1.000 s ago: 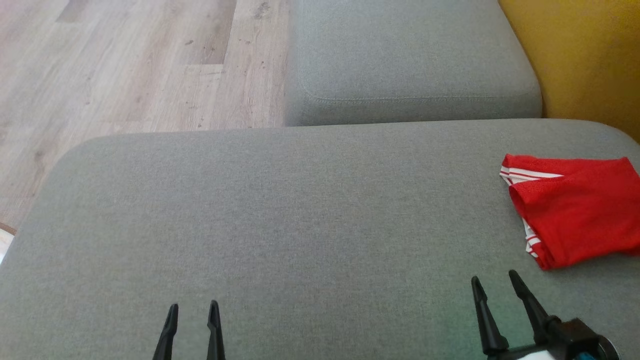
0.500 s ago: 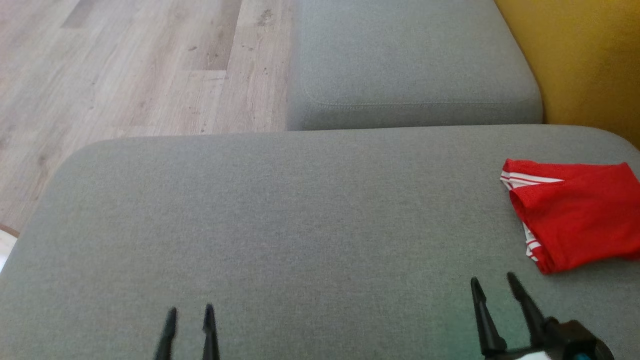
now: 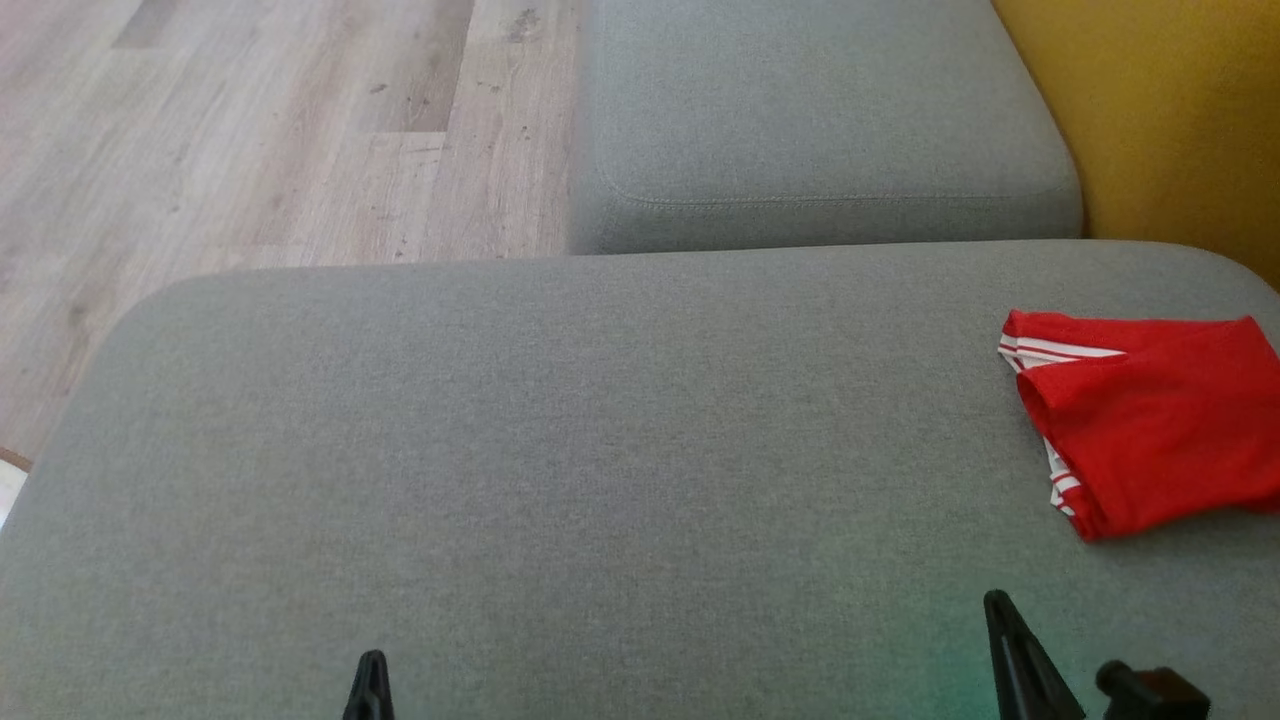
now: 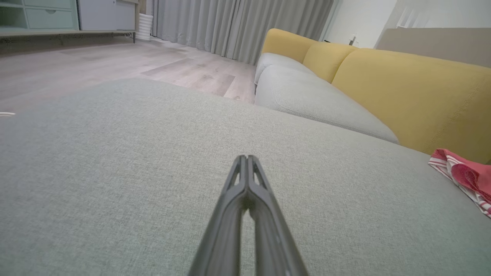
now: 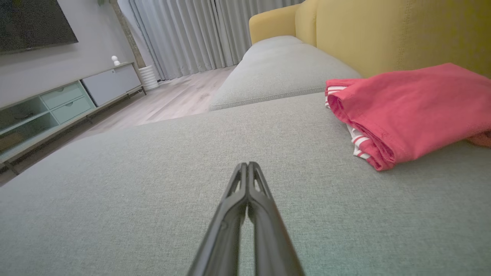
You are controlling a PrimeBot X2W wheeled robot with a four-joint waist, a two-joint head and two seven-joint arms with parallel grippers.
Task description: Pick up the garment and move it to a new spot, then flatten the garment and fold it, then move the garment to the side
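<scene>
Red garment [image 3: 1150,420] with white-striped trim, folded into a compact bundle, flat on the far right of the grey sofa seat cushion [image 3: 600,420], near the yellow backrest [image 3: 1150,110]. Ahead and to the right of the right gripper [image 3: 996,600], near but apart, untouched. Right gripper: fingers pressed together, nothing held, low over bare cushion. Left gripper [image 3: 371,662]: likewise closed and empty, well apart from the garment, at the near left. Second grey cushion [image 3: 820,110] beyond; pale wood floor [image 3: 250,130] to the left.
</scene>
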